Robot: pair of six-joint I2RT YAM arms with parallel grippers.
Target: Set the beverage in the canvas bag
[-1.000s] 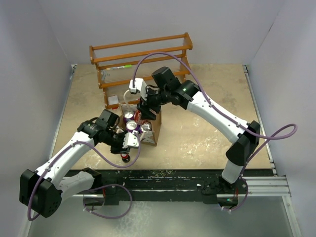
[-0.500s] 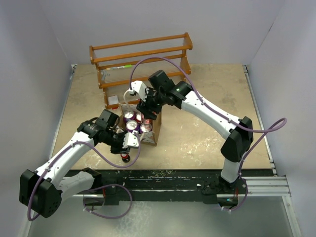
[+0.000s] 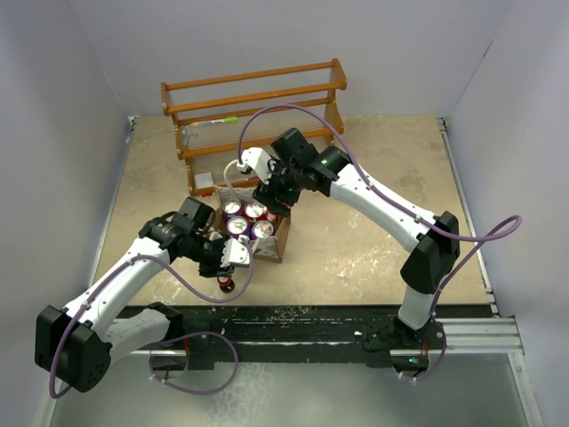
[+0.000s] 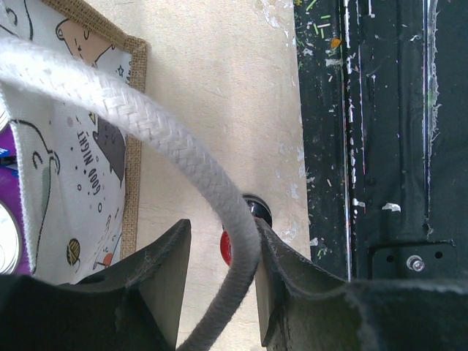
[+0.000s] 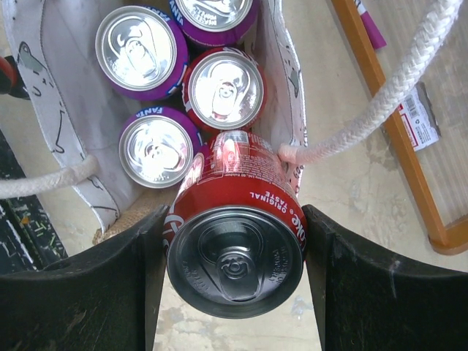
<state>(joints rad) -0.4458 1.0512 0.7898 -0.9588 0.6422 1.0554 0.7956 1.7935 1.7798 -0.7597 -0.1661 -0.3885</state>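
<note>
The canvas bag [image 3: 272, 250] stands open left of the table's middle, with several purple and red cans [image 3: 244, 218] inside. My right gripper [image 3: 274, 197] is shut on a red Coca-Cola can [image 5: 234, 248] and holds it tilted just over the bag's far rim [image 5: 281, 66], beside the white rope handle [image 5: 380, 95]. My left gripper [image 3: 233, 258] is at the bag's near side. Its jaws stand apart, with the other rope handle [image 4: 168, 139] running between them against one finger. The printed bag wall [image 4: 80, 146] is to its left.
A small dark and red bottle [image 3: 227, 285] stands on the table below my left gripper and shows between its fingers [image 4: 228, 247]. A wooden rack [image 3: 253, 98] stands behind the bag, with a small white box [image 3: 204, 182] by its foot. The black rail [image 3: 311, 320] runs along the near edge.
My right gripper has shifted slightly right and down with the red can, over the bag's opening. The left arm and the bag have stayed still.
</note>
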